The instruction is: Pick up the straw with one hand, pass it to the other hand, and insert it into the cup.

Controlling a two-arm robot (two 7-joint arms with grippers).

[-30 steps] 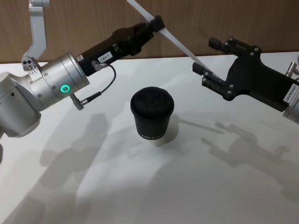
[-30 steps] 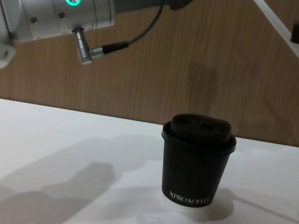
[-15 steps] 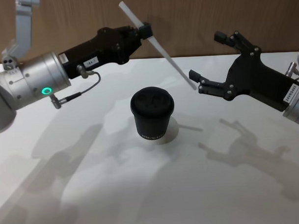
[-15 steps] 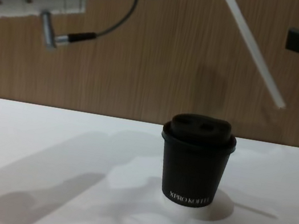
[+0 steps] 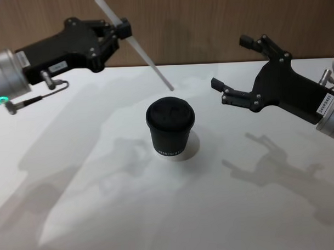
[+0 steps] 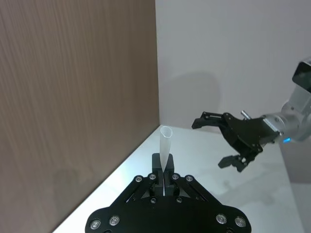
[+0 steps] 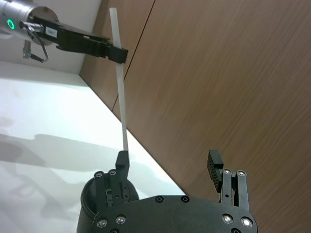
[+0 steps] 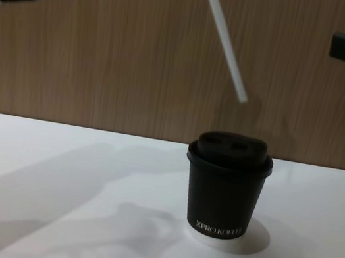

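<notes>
**Cup** (image 5: 170, 127): small, black, paper, tapering toward its base, with a domed black lid and white lettering low on its side. It is standing upright on the smooth white table (image 5: 241, 210).

**Straw** (image 5: 145, 57): long, thin, straight, a white hollow tube. It is hanging tilted in the air, above the cup and slanting up to the cup's left. Its lower tip is pointing down toward the lid without touching it.

**Left gripper** (image 5: 121, 29): black, blocky, made of bolted plates, on a round silver wrist with a green light. It is hovering above and to the left of the cup, its two short fingers clamping the straw near the upper end.

**Cable** (image 5: 37, 95): thin, grey, with a metal plug, looping under that wrist, far to the cup's left.

**Right gripper** (image 5: 230, 61): black, flat-plated. It is hovering to the right of the cup, higher than the lid, with its fingers spread wide apart and holding nothing.

**Wall** (image 5: 207, 25): a brown wood-grain panel, running behind the cup.
</notes>
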